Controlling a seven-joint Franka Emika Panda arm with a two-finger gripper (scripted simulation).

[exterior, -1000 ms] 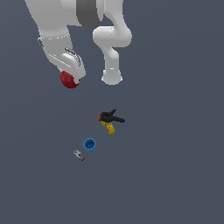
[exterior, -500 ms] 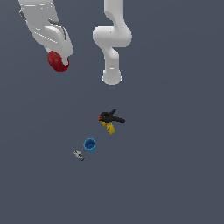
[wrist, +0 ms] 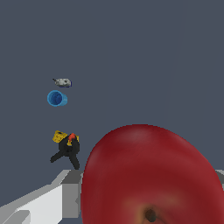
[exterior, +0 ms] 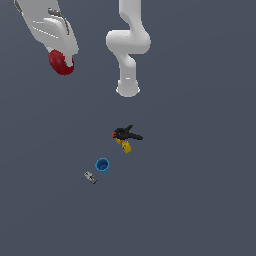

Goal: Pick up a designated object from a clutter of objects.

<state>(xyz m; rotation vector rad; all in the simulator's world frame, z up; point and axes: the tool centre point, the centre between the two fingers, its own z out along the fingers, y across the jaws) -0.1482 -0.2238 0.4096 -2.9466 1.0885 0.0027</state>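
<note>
The designated object is a glossy red apple [exterior: 61,63], hanging high at the exterior view's upper left with my gripper [exterior: 64,60] shut on it. In the wrist view the apple [wrist: 151,173] fills the foreground and hides most of the fingers [wrist: 70,192]. The rest of the clutter lies far off on the floor: a black clamp with a red tip [exterior: 126,134] [wrist: 68,151], a yellow block [exterior: 124,146] [wrist: 60,137] touching it, a blue cup [exterior: 102,165] [wrist: 56,98] and a small grey piece [exterior: 90,177] [wrist: 63,82].
The arm's white base and links [exterior: 128,50] stand at the exterior view's upper middle, to the right of the held apple. The dark grey floor [exterior: 200,190] spreads around the small items.
The gripper has carried the apple further up and toward the exterior view's left over the last second. The clamp, block, cup and grey piece have not moved.
</note>
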